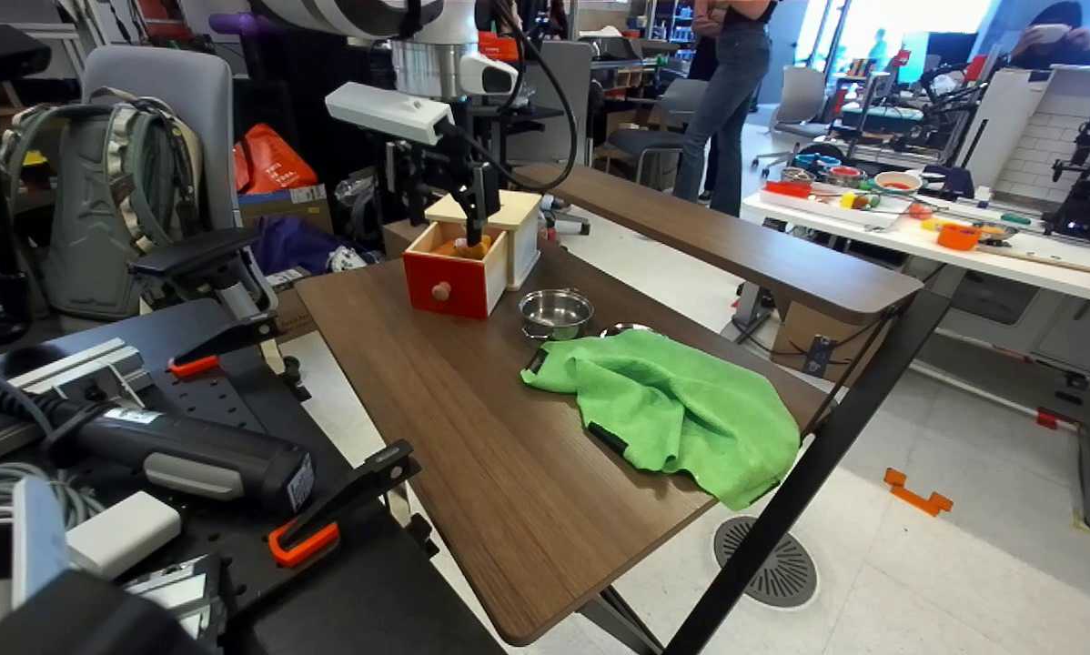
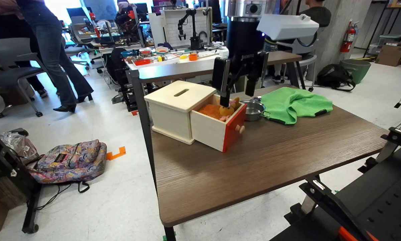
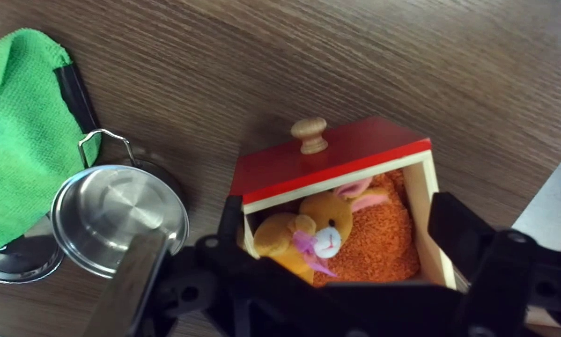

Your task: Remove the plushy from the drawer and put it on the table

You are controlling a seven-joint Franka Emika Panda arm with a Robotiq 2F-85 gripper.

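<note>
Plushy [image 3: 325, 216], tan with pink ears, a white muzzle and a purple ribbon, lies inside the drawer [image 2: 209, 130], next to fuzzy orange material [image 3: 383, 238]. In the wrist view its ears are near the drawer's red front [image 3: 365, 142], which bears a wooden knob [image 3: 311, 131].

The drawer stands pulled out from a pale wooden box [image 2: 168, 117] with a slot [image 2: 181, 92] in its top; in an exterior view the box sits close to the left edge of the worktop [image 2: 254, 174].

Released, the hand [image 3: 337, 208] has its fingers [image 3: 453, 229] spread apart, at opposite side walls [image 3: 418, 196] of the drawer in the wrist view. In both exterior views a fingertip [image 2: 224, 100] shows right by the plushy; I cannot tell whether they touch.

In an exterior view a rumpled green cloth [image 1: 681, 400] lies near the worktop's right corner and reaches the near edge, black strips [image 1: 607, 438] along parts of its border. A metal pot [image 3: 112, 201] stands between cloth and drawer; beside the pot, a shiny metal disc [image 3: 32, 260] is partly under the cloth.
</note>
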